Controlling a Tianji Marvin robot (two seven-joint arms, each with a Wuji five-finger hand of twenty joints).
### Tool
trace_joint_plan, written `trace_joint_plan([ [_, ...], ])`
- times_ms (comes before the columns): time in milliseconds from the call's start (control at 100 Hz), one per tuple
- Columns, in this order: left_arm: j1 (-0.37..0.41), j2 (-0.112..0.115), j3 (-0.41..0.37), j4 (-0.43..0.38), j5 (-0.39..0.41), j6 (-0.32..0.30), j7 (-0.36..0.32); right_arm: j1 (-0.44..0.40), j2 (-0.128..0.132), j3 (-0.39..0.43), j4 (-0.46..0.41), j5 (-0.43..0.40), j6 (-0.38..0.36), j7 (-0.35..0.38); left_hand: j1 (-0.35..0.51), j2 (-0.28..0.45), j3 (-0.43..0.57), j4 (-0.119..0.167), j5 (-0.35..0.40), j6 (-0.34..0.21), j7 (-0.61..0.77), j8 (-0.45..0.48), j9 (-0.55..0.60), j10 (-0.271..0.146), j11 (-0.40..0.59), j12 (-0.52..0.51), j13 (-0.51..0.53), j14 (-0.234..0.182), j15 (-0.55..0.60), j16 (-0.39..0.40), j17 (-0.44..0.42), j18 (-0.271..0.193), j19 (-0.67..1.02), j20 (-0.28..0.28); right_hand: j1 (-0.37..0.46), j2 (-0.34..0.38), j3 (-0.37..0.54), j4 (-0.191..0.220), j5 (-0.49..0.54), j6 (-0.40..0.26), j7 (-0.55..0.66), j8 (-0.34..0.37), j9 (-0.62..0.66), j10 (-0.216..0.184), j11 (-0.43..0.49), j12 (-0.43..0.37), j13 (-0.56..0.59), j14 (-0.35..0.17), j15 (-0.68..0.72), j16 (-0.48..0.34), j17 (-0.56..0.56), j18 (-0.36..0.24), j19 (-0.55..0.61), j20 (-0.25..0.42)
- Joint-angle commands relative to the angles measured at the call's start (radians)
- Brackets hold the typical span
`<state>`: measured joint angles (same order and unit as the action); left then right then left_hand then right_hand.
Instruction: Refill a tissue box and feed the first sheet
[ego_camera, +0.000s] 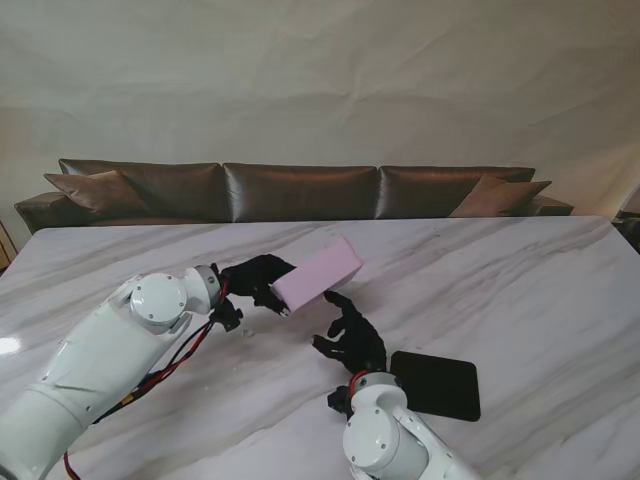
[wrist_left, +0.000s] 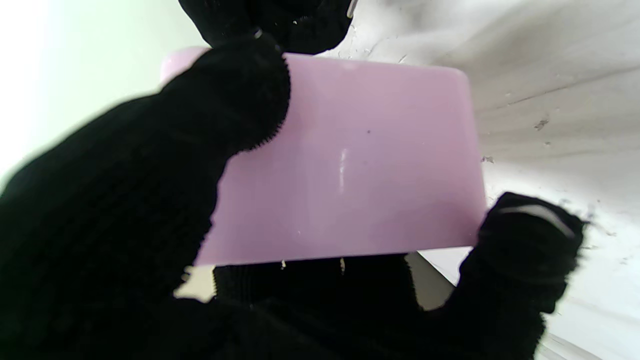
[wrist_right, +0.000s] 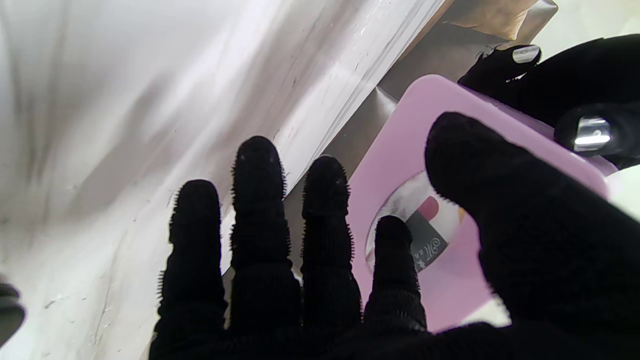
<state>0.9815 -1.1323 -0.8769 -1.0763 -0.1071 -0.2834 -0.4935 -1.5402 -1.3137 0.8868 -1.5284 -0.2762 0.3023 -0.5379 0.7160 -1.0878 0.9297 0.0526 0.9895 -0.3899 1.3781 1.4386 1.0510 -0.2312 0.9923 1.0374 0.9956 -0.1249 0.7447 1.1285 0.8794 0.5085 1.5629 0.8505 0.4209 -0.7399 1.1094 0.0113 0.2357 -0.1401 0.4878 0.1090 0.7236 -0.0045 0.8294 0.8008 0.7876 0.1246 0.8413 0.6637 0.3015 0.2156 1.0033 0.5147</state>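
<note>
Left hand (ego_camera: 256, 279) clamped on one end of the pink rectangular plastic tissue box (ego_camera: 318, 274), holding it tilted above the white marble bench (ego_camera: 520, 290). Right hand (ego_camera: 352, 337) just beside it, nearer to me, fingers apart, holding nothing.

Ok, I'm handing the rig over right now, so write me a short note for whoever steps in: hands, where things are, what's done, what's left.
Left hand: shut on the pink tissue box, holding it tilted above the marble table.
Right hand: open, fingers spread, just under the box's near side; the right wrist view shows its fingertips at the round opening, not gripping.
Black flat pad lies on the table, on the right, nearer to me.
Done: a printed tissue pack shows through the opening, so the box looks loaded.
Left: no sheet sticks out yet; pull the first one through, then set the box down.
</note>
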Motion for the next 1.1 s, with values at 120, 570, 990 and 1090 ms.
trace_joint_plan([
  [120,-0.002,0.002,0.005,-0.011,0.010,-0.001,-0.019,0.013,-0.016,-0.004,0.018,0.009,0.002,-0.002,0.098,0.252,0.329,0.211,0.028,-0.006,0.052,0.016,0.214,0.101,0.358,0.085,0.261,0.048,0.737,0.099,0.031,-0.456,0.277,-0.005,0.002,-0.041,0.039,-0.019,-0.039,-0.060,-0.004,-0.012,-0.027,-0.034,0.030,0.020,-0.005,-0.033,0.047,0.018,-0.016,-0.010,-0.013,0.023],
  [570,-0.006,0.001,0.010,-0.018,0.086,0.014,0.038,0.000,-0.015,-0.006,0.017,0.016,-0.024,-0.006,0.096,0.257,0.324,0.207,0.028,-0.008,0.051,0.020,0.212,0.101,0.359,0.085,0.261,0.048,0.739,0.096,0.028,-0.455,0.282,-0.008,0.015,-0.057,0.053,-0.026,0.113,-0.096,0.068,0.024,-0.018,-0.039,0.037,0.024,-0.002,-0.040,0.057,0.019,-0.014,-0.008,-0.016,0.027],
  [990,0.010,0.007,-0.001,-0.045,0.089,0.019,0.035,0.024,-0.030,-0.008,0.054,0.031,-0.002,-0.029,0.096,0.259,0.320,0.204,0.028,-0.008,0.050,0.021,0.208,0.100,0.358,0.086,0.261,0.047,0.740,0.095,0.031,-0.456,0.285,-0.012,0.022,-0.060,0.056,-0.028,0.036,-0.051,0.038,0.028,-0.014,-0.041,0.043,0.028,0.010,-0.041,0.067,0.020,-0.008,-0.009,-0.013,0.029],
  [1090,0.014,0.008,-0.003,-0.051,0.090,0.020,0.035,0.032,-0.033,-0.010,0.063,0.042,-0.002,-0.026,0.096,0.261,0.320,0.204,0.027,-0.008,0.050,0.021,0.208,0.100,0.358,0.086,0.261,0.047,0.740,0.094,0.031,-0.456,0.285,-0.013,0.028,-0.059,0.059,-0.026,-0.016,-0.053,0.019,0.022,-0.016,-0.044,0.048,0.030,0.010,-0.042,0.072,0.022,-0.008,-0.011,-0.012,0.029],
])
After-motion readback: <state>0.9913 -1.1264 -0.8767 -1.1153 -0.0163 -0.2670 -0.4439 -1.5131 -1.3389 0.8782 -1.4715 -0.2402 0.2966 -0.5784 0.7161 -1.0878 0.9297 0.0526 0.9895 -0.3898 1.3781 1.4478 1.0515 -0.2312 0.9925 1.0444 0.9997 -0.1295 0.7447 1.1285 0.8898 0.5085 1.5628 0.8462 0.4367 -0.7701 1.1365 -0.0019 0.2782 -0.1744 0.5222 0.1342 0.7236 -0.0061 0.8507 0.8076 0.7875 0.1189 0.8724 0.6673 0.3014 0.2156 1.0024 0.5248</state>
